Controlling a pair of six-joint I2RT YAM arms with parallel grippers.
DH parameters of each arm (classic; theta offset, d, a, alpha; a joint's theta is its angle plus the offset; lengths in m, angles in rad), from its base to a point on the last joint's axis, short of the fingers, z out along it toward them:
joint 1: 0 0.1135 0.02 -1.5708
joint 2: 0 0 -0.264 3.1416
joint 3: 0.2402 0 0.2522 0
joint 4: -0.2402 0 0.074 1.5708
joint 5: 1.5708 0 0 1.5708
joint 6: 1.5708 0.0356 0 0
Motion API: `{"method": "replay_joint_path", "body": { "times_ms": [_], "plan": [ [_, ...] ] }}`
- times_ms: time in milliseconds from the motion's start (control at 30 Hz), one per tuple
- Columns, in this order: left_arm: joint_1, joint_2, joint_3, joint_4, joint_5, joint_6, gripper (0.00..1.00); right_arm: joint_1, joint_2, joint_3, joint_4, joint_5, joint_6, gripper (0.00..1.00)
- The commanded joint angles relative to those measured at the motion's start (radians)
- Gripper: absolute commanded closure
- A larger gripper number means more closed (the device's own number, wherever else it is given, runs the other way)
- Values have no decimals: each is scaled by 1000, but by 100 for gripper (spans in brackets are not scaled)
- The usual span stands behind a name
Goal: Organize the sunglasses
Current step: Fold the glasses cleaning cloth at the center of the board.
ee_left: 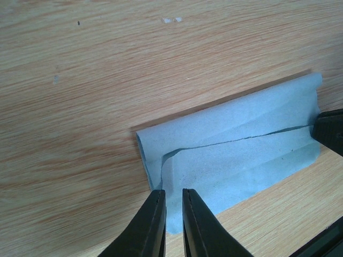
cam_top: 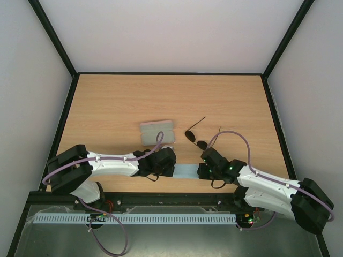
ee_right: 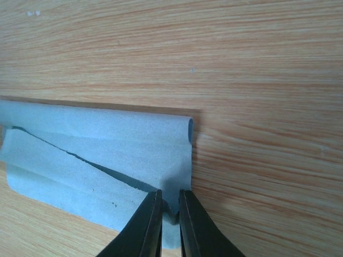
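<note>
- Worktop [cam_top: 107,101]: wooden. All your items sat in its near half.
- Case [cam_top: 157,130]: mostly grey, lying flat about the centre, touched by nothing.
- Cloth [ee_left: 236,155]: light blue, folded over on itself by the middle of the near edge, between your two arms.
- Left gripper [ee_left: 172,194]: fingers almost together, pinching the cloth's near-left corner.
- Right gripper [ee_right: 169,194]: likewise nipped onto the near-right corner.
- Sunglasses [cam_top: 196,140]: arms unfolded, just right of the case, untouched.
- Step, as judged: folding the cloth. Next you would need to let go with both grippers, then take a careful pinch on the thin frame.
</note>
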Motion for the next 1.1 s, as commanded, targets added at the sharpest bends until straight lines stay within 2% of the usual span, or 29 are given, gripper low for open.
{"method": "replay_joint_path", "body": {
  "times_ms": [0, 633, 933, 1067],
  "plan": [
    [-8, 2, 28, -25, -15, 4, 87, 12, -16, -19, -54, -15, 11, 89],
    [-7, 8, 40, -34, -26, 6, 87, 20, -153, -12, -167, -5, 52, 84],
    [-4, 18, 88, -70, -52, 23, 87, 20, -28, 79, -137, 63, 32, 88],
    [0, 13, 88, -73, -55, 26, 91, 20, 42, 131, -122, 80, 9, 92]
  ]
}}
